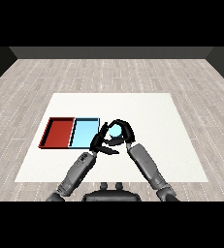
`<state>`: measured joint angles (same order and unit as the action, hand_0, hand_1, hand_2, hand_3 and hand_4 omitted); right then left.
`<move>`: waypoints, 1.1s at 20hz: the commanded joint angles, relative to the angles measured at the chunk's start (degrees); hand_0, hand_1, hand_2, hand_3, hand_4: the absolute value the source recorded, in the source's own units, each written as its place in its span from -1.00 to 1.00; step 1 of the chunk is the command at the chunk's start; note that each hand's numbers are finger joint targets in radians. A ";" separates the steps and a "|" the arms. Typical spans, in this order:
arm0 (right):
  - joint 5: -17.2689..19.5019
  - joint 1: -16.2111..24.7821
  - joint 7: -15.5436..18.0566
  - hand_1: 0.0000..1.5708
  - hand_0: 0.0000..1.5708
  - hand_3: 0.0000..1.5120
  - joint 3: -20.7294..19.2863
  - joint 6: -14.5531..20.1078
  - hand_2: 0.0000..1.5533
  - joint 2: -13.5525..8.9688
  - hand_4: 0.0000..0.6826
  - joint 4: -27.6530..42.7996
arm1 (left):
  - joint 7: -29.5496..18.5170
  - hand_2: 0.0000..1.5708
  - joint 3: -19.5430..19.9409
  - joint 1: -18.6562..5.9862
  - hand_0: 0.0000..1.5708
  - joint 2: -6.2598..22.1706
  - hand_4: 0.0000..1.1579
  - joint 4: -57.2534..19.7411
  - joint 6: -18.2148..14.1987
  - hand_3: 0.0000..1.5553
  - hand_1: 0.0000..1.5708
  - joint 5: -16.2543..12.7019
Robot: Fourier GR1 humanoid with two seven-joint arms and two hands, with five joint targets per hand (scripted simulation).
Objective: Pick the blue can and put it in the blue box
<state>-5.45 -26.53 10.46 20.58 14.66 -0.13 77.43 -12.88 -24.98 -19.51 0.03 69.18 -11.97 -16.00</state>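
Two black hands meet near the middle of the white table (147, 111) in the head view, just right of the trays. The right hand (123, 129) arches over a small light blue can (114, 131), its fingers (118, 123) and thumb curled round the can's top and sides, so the can shows only in the gap between them. The left hand (100, 143) sits just beside and below the can, fingers bent toward it; whether they touch it cannot be told. The shallow light blue tray (84, 133) lies just left of the can, side by side with the shallow red tray (58, 132).
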 commanded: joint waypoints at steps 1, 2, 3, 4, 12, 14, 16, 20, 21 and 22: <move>-4.73 -3.72 2.63 0.86 0.86 0.88 3.32 3.04 0.90 0.12 0.80 -5.29 | 0.20 -1.00 -2.28 0.66 -1.00 -0.03 -1.00 1.08 -1.65 -1.00 -1.00 -0.33; -4.76 -7.56 0.03 0.88 0.88 0.88 3.60 4.45 0.90 0.13 0.81 -5.63 | 0.70 -1.00 -0.87 1.54 -1.00 -0.03 -1.00 1.63 -0.48 -1.00 -1.00 0.63; -4.05 -2.28 2.21 0.89 0.89 0.88 5.98 4.51 0.89 0.13 0.78 -3.24 | -7.24 -1.00 -1.07 -0.70 -1.00 -0.03 -1.00 -7.16 1.38 -1.00 -1.00 -2.22; -4.59 -2.45 1.50 0.88 0.88 0.87 4.93 3.95 0.89 0.13 0.75 -2.28 | 1.33 -1.00 -2.48 -0.92 -1.00 -0.03 -1.00 1.94 -2.62 -1.00 -1.00 -0.43; -3.61 -5.22 0.45 0.84 0.84 0.85 2.54 1.32 0.85 0.13 0.65 -4.76 | -0.48 -1.00 0.02 1.40 -1.00 0.16 -1.00 2.27 1.52 -1.00 -1.00 -0.29; -3.46 -2.89 -0.83 0.88 0.88 0.85 6.81 5.12 0.87 0.13 0.62 -0.30 | -1.58 -1.00 1.76 -2.61 -1.00 0.08 -1.00 -1.79 1.59 -1.00 -1.00 0.29; -3.23 -3.87 2.37 0.88 0.88 0.85 4.38 2.72 0.88 0.13 0.58 -4.45 | -2.01 -1.00 -1.62 -8.12 -1.00 -0.03 -1.00 -7.44 -3.81 -1.00 -1.00 -2.62; -3.16 0.13 1.27 0.93 0.93 0.87 5.71 1.43 0.90 0.13 0.60 0.15 | 3.26 -1.00 -5.85 -9.05 -1.00 -0.03 -0.71 -3.96 -11.65 -1.00 -1.00 -1.39; -7.56 -3.39 2.66 0.92 0.92 0.86 7.86 4.06 0.89 0.13 0.65 -3.89 | -0.15 -1.00 -4.70 -9.37 -1.00 -0.03 -1.00 -8.74 -9.75 -1.00 -1.00 -3.55; -7.64 -2.56 2.54 0.91 0.91 0.86 9.80 5.84 0.89 0.13 0.66 -1.85 | 2.73 -1.00 -4.23 -11.39 -1.00 -0.03 -1.00 -9.61 -10.63 -1.00 -1.00 -2.64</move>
<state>-10.82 -28.97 12.99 27.17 17.86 -0.36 74.62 -12.82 -29.21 -27.04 0.47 63.13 -19.52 -18.57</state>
